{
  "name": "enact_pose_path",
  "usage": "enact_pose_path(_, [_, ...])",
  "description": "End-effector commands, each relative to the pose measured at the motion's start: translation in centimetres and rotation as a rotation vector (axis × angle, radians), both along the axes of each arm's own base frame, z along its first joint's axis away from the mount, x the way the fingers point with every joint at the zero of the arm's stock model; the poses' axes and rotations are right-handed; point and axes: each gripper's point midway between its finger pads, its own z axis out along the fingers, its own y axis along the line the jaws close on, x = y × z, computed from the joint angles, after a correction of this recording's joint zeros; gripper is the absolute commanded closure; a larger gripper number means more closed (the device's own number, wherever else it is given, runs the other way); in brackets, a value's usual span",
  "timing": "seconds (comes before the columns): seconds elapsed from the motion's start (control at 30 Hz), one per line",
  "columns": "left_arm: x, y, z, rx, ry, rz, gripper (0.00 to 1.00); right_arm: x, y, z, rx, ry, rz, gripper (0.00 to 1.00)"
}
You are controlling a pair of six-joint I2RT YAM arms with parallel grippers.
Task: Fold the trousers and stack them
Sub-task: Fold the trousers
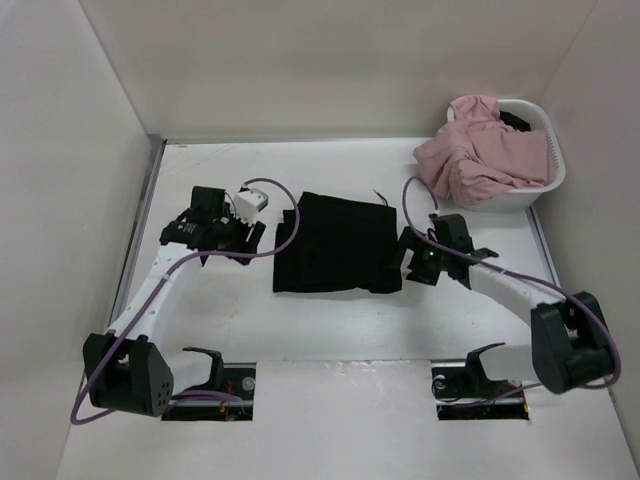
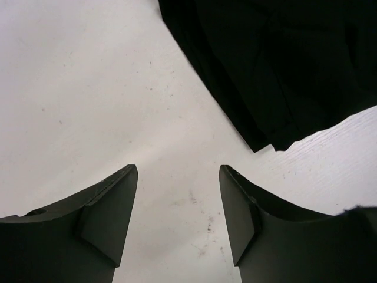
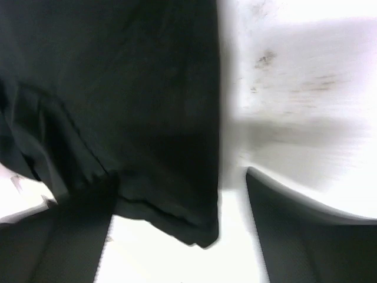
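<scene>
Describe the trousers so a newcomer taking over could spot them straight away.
On the white table, look at its middle. The trousers lie there as a flat, folded black rectangle. Unlike them, the pink garment is heaped in the white basket at the far right.

black trousers (image 1: 338, 243), pink garment (image 1: 478, 155), seemingly white basket (image 1: 557, 172)

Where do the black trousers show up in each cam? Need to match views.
Top external: trousers folded, mid-table.
Left wrist: trousers upper right, corner pointing down.
Right wrist: trousers left and centre, straight edge down the middle.
Shared landmark: the white tabletop around them.
</scene>
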Motion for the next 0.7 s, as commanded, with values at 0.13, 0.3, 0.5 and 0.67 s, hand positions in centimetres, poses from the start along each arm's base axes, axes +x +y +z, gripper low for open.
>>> enact_pose_path(0.13, [0.5,2.7,3.6,-0.037,-0.088,0.122,0.43,-0.1,-4.4,10.8,-0.123,-0.326,-0.038,0.00])
enact_pose_path(0.3, [0.9,7.1,6.9,-0.047,-0.228,0.307,0.40,-3.3,-11.4,12.2,-0.450,-0.300,-0.135,0.00])
enact_pose_path(0.5, [0.2,11.2,7.8,-0.064,-0.304,0.520,0.39,-4.8,-16.6,14.2,-0.629,-0.236,-0.348,0.00])
enact_pose_path(0.67, [-1.5,13.3,8.0,-0.083,-0.311,0.655,0.38,-5.3,-18.2,15.6,-0.563,-0.269,-0.498,0.00])
